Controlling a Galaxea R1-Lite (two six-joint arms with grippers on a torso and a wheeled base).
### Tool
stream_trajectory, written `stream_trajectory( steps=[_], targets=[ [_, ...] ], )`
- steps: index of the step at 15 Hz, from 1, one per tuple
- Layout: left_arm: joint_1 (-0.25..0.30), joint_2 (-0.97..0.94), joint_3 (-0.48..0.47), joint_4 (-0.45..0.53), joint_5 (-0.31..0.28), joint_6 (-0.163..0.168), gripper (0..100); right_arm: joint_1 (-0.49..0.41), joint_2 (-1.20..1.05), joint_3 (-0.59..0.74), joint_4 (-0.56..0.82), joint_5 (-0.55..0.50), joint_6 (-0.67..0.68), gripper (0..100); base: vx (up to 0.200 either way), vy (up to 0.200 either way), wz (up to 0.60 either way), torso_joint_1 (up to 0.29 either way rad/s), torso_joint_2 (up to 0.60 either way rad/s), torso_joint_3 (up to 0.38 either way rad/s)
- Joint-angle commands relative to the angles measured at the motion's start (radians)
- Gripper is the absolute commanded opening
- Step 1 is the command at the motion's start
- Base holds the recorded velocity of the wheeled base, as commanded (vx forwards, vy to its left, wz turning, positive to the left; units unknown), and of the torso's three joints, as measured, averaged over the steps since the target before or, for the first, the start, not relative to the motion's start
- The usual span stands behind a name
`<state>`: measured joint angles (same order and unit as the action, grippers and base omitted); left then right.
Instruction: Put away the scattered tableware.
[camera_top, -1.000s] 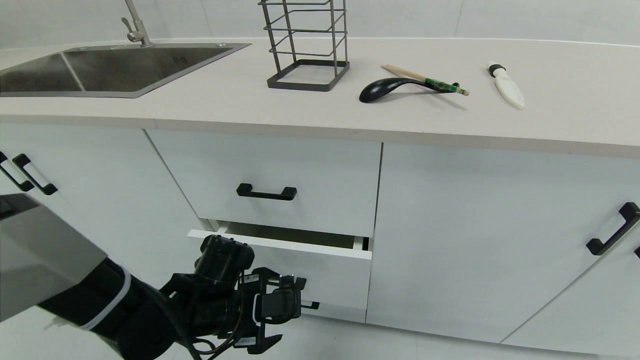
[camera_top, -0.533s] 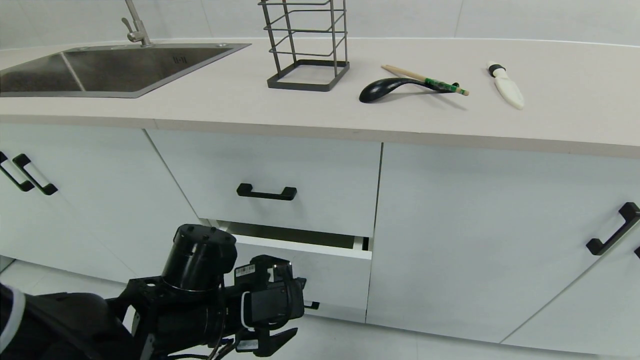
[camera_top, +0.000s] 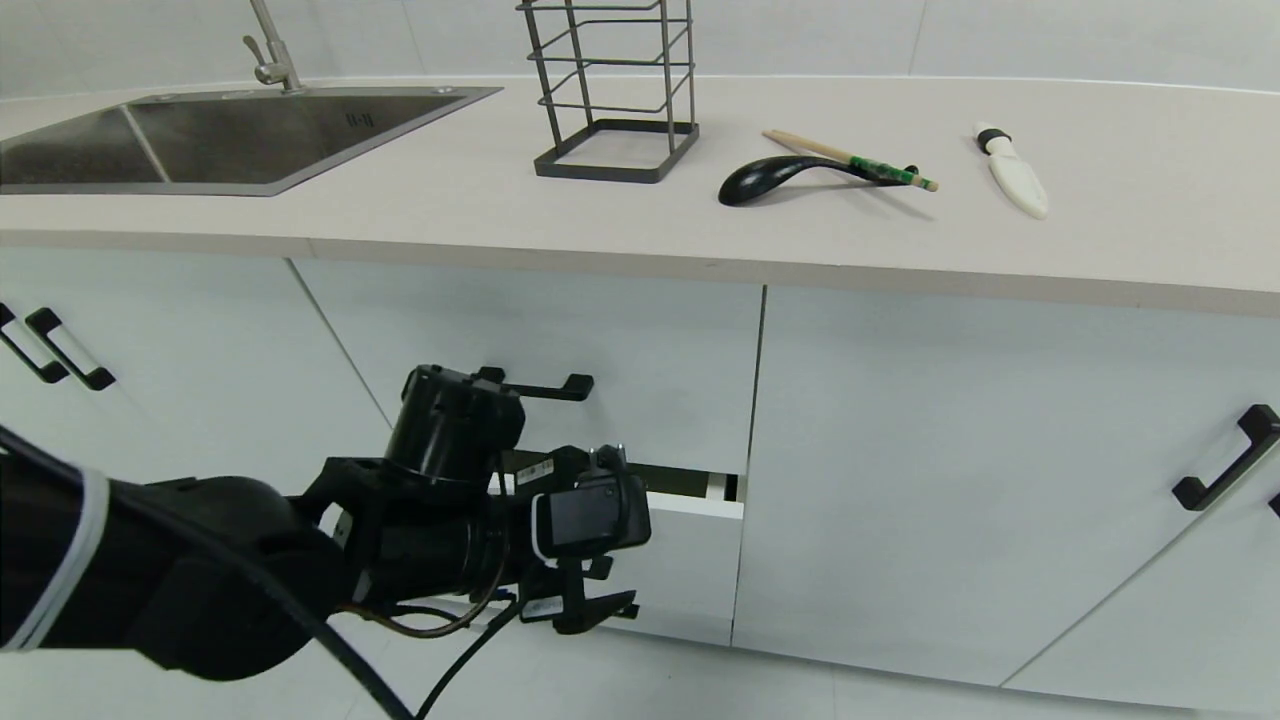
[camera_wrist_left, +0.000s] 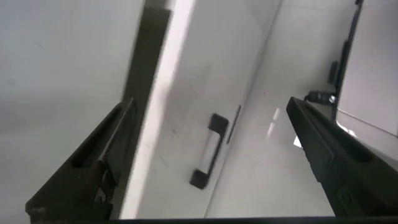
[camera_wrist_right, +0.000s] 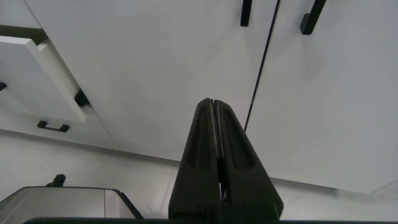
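Spoon (camera_top: 760, 178), chopsticks (camera_top: 850, 158) on counter (camera_top: 400, 215) — left end effector (camera_wrist_left: 210, 106) spread before ajar drawer (camera_top: 680, 560); right end effector (camera_wrist_right: 211, 109) pinched together.

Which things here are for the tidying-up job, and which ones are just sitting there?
For the job:
black spoon, chopsticks and white knife-like tool on the counter
lower drawer, slightly open
left gripper, open, in front of that drawer

Just there:
sink
tap
wire rack, probably
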<state>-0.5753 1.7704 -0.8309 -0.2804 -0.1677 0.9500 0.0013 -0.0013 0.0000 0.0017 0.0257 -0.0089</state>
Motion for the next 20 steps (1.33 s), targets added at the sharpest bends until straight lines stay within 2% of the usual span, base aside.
stream_trajectory(
  steps=[1, 6, 8, 15, 19, 20],
  targets=[
    [0.022, 0.093, -0.085, 0.037, -0.023, 0.006, 100, 0.0, 0.001, 0.0, 0.0, 0.0, 0.0, 0, 0.0, 0.0, 0.0, 0.0, 0.0, 0.0],
    [0.045, 0.193, -0.129, 0.033, -0.027, 0.015, 100, 0.0, 0.001, 0.0, 0.0, 0.0, 0.0, 0, 0.0, 0.0, 0.0, 0.0, 0.0, 0.0],
    [0.055, 0.219, -0.152, 0.033, -0.027, 0.03, 100, 0.0, 0.001, 0.0, 0.0, 0.0, 0.0, 0, 0.0, 0.0, 0.0, 0.0, 0.0, 0.0],
    [0.057, 0.216, -0.105, 0.033, -0.027, 0.038, 100, 0.0, 0.001, 0.0, 0.0, 0.0, 0.0, 0, 0.0, 0.0, 0.0, 0.0, 0.0, 0.0],
    [0.055, 0.129, 0.003, 0.033, -0.029, 0.038, 100, 0.0, 0.001, 0.0, 0.0, 0.0, 0.0, 0, 0.0, 0.0, 0.0, 0.0, 0.0, 0.0],
    [0.051, 0.08, 0.058, 0.033, -0.029, 0.038, 100, 0.0, 0.001, 0.0, 0.0, 0.0, 0.0, 0, 0.0, 0.0, 0.0, 0.0, 0.0, 0.0]
  ],
)
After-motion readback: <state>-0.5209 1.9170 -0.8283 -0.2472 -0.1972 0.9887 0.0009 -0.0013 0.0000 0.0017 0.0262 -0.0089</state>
